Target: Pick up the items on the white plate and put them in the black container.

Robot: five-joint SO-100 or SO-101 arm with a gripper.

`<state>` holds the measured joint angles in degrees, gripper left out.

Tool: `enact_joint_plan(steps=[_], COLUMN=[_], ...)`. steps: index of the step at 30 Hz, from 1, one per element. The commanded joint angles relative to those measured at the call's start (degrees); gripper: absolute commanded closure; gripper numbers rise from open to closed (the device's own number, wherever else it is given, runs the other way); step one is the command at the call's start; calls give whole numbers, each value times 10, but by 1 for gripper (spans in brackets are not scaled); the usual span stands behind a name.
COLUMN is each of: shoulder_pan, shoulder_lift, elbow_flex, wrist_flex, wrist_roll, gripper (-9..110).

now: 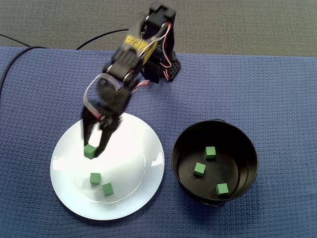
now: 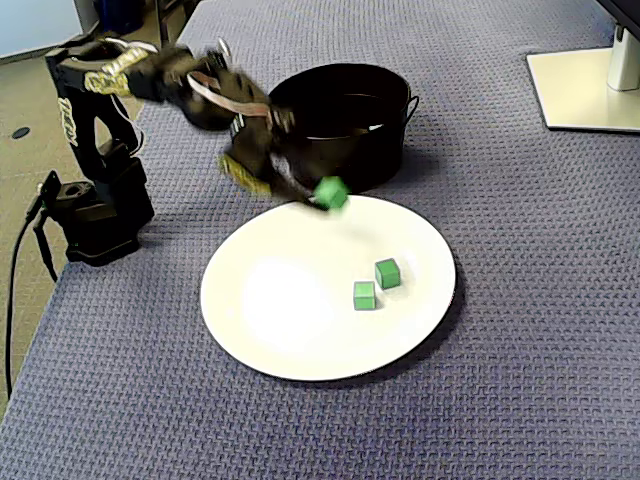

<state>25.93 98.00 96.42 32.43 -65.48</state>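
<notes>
A white plate point(image 1: 131, 148) point(image 2: 290, 320) lies on the blue cloth, with a black container point(image 1: 174, 157) point(image 2: 345, 150) beside it. My gripper point(image 1: 92, 148) point(image 2: 320, 198) is over the plate, shut on a green cube point(image 1: 89, 151) point(image 2: 333, 192) held between its fingertips. In a fixed view the cube hangs high above the plate. Two more green cubes point(image 1: 95, 178) point(image 1: 107, 189) point(image 2: 364, 295) point(image 2: 388, 272) rest on the plate. Three green cubes point(image 1: 210, 151) point(image 1: 199, 169) point(image 1: 222, 189) lie inside the container.
The arm's base point(image 1: 168, 67) point(image 2: 95, 205) stands at the cloth's edge behind the plate. Black cables point(image 1: 12, 62) point(image 2: 20, 250) run off past the base. A white stand foot point(image 2: 585, 85) sits at the far right corner.
</notes>
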Motion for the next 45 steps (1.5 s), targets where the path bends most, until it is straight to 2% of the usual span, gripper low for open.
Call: enact_joint_plan(steps=[1, 5, 9, 15, 20, 26, 29, 33, 37, 45], shoulder_pan=[-91, -220, -356, -490, -509, -505, -500, -471, -387, -105], shoulder_lift=[134, 154, 100, -5, -120, -165, -155, -122, -75, -60], elbow_flex=[-31, -122, -182, -139, -126, -132, -132, -166, -235, -330], wrist_flex=[54, 200, 310, 339, 325, 322, 333, 382, 444, 491], wrist_roll=[158, 287, 396, 440, 436, 432, 426, 416, 421, 520], gripper=[102, 102, 102, 102, 102, 100, 70, 66, 65, 62])
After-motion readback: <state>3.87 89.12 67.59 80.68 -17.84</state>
